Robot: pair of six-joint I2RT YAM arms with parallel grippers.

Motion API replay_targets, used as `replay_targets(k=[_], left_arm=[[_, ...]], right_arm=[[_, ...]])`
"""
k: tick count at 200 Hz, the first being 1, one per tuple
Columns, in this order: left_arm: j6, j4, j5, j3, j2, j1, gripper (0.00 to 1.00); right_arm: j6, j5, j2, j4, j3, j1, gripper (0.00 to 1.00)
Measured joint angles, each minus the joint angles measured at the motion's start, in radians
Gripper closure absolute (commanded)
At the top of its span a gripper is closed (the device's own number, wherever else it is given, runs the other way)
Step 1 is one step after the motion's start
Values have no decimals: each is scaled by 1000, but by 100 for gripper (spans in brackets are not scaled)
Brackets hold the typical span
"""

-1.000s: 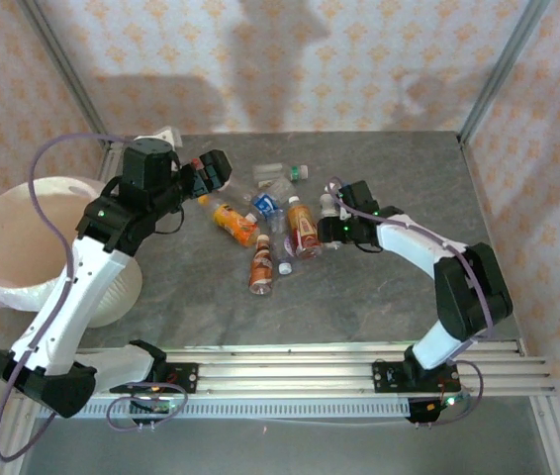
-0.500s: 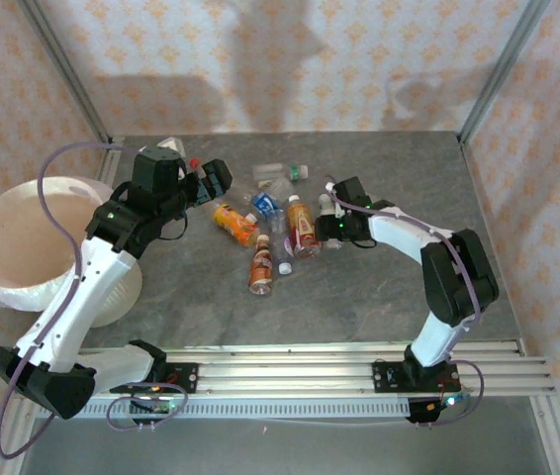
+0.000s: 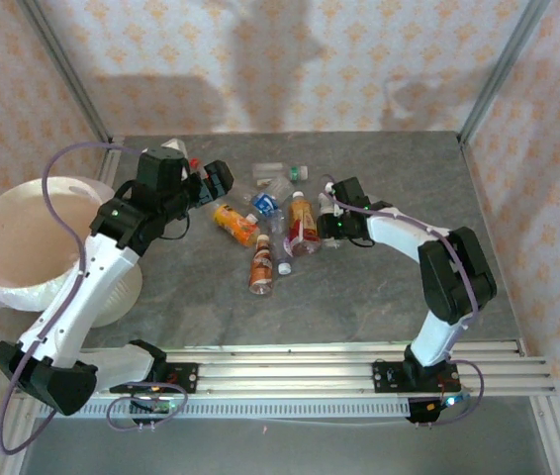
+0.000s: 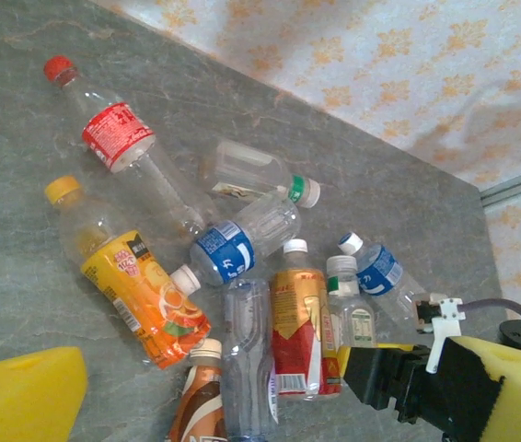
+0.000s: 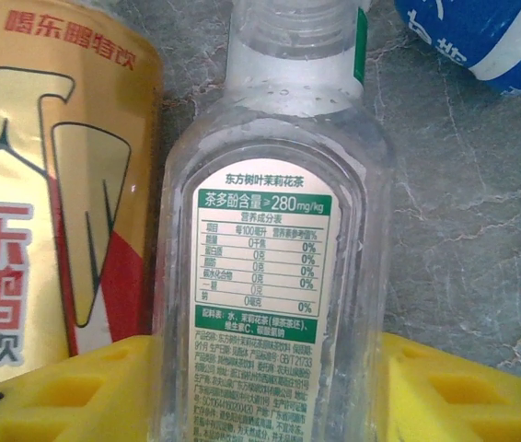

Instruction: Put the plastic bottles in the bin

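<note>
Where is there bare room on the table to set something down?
Free: the near strip of table between bottles and rail, and the far right corner behind the right arm. Crowded: mid-back, where the bottles lie packed between the left gripper and the right gripper, which clasps one bottle.

clear bottle label "280mg/kg", gold bottle "东鹏"

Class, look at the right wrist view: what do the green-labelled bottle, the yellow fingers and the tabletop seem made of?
The green-labelled bottle: clear, glossy plastic, judging by see-through walls. The fingers: matte yellow, probably foam or soft rubber. The tabletop: grey, veined, stone-like; possibly printed laminate.
</note>
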Motion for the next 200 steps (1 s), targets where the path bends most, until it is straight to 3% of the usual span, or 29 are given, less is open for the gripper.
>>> replay_targets(k=[63,104,149,200], left_arm=[[0,-6,0,0,12,0,0],[-4,-3,18,0,23,0,0],[-59,156,207,-88,78,-7,0],[-97,365,394,-116,185,-96,0]], right_arm=[[-3,32,-119,-22,-69,0,44],[5,-5,-278,-23,-181,0,47],[1,-167,-528,81,-245,3,48],[48,-323,-587,212,-246,70,48]])
